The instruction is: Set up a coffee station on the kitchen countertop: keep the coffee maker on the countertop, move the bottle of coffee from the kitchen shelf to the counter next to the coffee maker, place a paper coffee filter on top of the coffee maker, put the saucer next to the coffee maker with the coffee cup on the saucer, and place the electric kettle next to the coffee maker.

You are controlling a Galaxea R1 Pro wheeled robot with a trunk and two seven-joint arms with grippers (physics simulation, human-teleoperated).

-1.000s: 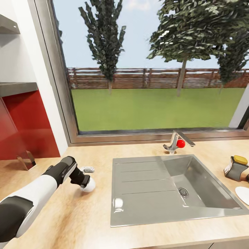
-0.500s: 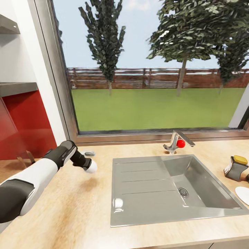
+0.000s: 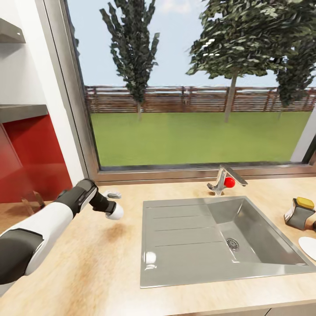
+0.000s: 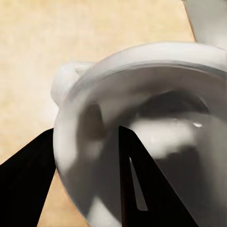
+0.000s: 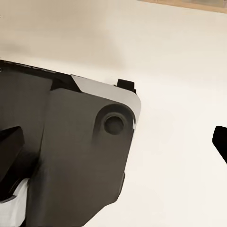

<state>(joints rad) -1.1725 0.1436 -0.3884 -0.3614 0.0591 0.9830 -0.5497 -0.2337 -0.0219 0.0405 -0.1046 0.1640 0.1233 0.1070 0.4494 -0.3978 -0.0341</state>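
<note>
The left claw (image 3: pixel 112 210) pinches the coffee cup (image 3: pixel 116 212) by its wall: in the left wrist view one dark finger (image 4: pixel 137 184) sits inside the bowl and the other (image 4: pixel 26 184) outside the rim, with the loop handle poking out beside them. Over the last second the arm has lifted the cup off the worktop (image 3: pixel 87 272) and carried it up and back toward the window; in the last half second it has barely shifted, so the lift looks finished and the cup hangs just above the tan surface, left of the sink (image 3: pixel 219 237).

That means the cup is in hand and ready to travel. Its goal, the saucer (image 3: pixel 308 246), peeks in at the far right edge of the head view, well apart from the cup, with the whole sink between them. The bottle of coffee (image 3: pixel 299 213) already stands on the worktop just behind the saucer. A small grey thing just behind the cup moves along with the arm; it is too small to name.

The likely next step is a long carry to the right over the basin, keeping the cup level so the thin grip on its wall does not slip.

The right wrist view gives a close look at a dark part of the robot's body against a pale surface; whether the right claw is spread or pressed together cannot be told.
</note>
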